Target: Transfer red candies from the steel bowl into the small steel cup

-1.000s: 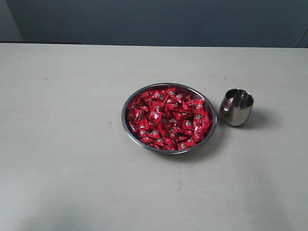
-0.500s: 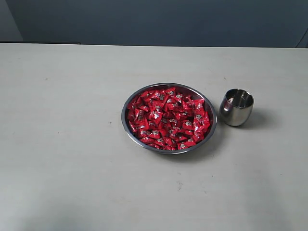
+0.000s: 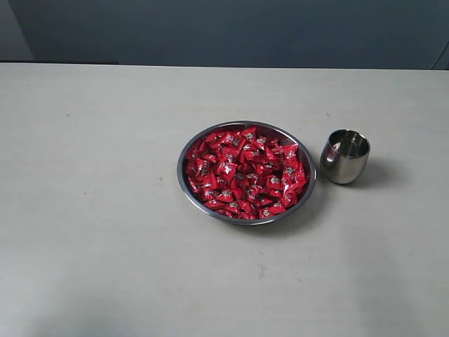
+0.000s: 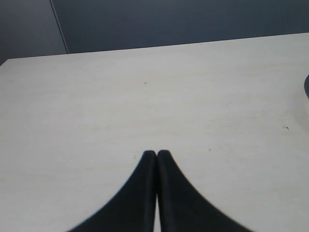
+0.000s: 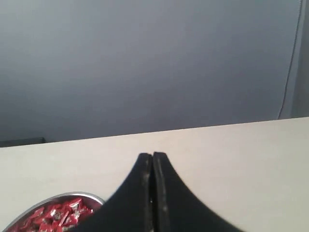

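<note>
In the exterior view the steel bowl [image 3: 180,172] is sitting near the middle of the table [image 3: 98,225], a little toward its right edge, and the red candies [image 3: 245,172] are filling it in a heap almost to the rim. The small steel cup [image 3: 344,158] is standing upright just beside the bowl, on the side toward the right edge of the table, with a narrow gap between them; whether anything is lying inside the cup, I cannot tell. This view is showing no arm and no gripper; only the wrist views are showing them. In the left wrist view the left gripper [image 4: 156,153] is hanging over bare table with its two black jaws pressed together, holding nothing. In the right wrist view the right gripper [image 5: 152,155] is also showing its jaws closed on nothing, and a part of the steel bowl [image 5: 72,195] with red candies [image 5: 53,215] is appearing next to it, while the cup is not appearing in this view.
</note>
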Controlling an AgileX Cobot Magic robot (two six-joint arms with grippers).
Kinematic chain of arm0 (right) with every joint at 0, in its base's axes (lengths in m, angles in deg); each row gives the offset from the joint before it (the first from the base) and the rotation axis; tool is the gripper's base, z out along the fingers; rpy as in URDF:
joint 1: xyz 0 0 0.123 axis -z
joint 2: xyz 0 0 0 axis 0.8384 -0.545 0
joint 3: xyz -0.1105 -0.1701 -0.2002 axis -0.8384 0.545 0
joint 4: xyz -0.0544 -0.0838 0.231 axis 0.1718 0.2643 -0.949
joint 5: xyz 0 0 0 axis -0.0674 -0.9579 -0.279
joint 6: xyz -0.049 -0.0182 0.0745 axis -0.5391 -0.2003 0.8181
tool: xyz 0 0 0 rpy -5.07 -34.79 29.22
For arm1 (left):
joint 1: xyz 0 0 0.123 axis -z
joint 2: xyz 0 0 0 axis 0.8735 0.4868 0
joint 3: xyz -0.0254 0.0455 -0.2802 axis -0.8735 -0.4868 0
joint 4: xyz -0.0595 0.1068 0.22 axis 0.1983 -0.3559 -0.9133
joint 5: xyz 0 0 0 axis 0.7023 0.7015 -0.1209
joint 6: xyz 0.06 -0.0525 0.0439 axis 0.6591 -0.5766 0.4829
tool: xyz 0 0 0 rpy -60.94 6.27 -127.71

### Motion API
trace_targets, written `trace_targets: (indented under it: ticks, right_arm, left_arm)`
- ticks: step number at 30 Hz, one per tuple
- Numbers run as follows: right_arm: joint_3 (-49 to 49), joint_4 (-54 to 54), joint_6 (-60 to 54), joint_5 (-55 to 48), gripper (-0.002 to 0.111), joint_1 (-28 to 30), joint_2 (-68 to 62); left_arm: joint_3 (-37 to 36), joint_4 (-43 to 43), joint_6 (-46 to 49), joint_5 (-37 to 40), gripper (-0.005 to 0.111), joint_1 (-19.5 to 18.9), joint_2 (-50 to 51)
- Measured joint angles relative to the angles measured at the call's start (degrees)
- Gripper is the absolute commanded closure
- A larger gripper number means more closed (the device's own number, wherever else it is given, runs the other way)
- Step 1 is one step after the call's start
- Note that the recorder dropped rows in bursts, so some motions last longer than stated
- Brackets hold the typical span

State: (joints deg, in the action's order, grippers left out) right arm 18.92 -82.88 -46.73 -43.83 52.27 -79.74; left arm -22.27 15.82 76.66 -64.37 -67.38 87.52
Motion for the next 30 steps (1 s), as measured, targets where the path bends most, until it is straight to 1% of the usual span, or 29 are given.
trace_targets:
  ticks: [7, 13, 20, 23, 27, 30]
  right_arm:
    - [0.00, -0.88, -2.35, -0.99, 0.109, -6.27, -5.70]
    - [0.00, -0.88, -4.64, -1.18, 0.109, -13.02, -12.28]
    - [-0.84, -0.88, -6.56, -2.69, 0.109, -17.07, -18.20]
    - [-2.07, -0.88, -6.89, -4.53, 0.099, -18.19, -20.42]
    - [-3.28, -0.88, -7.06, -6.74, 0.078, -18.55, -23.30]
    - [-3.51, -0.88, -7.06, -7.78, 0.070, -18.55, -25.80]
  left_arm:
    - [0.00, 0.00, 0.00, 0.00, 0.106, 0.00, 0.00]
    - [0.00, 0.00, 0.00, 0.00, 0.106, 0.00, 0.00]
    - [0.00, 0.00, 0.00, 0.00, 0.106, 0.00, 0.00]
    - [0.00, 0.00, 0.00, 0.00, 0.106, 0.00, 0.00]
    - [0.00, 0.00, 0.00, 0.00, 0.106, 0.00, 0.00]
    - [0.00, 0.00, 0.09, 0.00, 0.106, 0.00, 0.00]
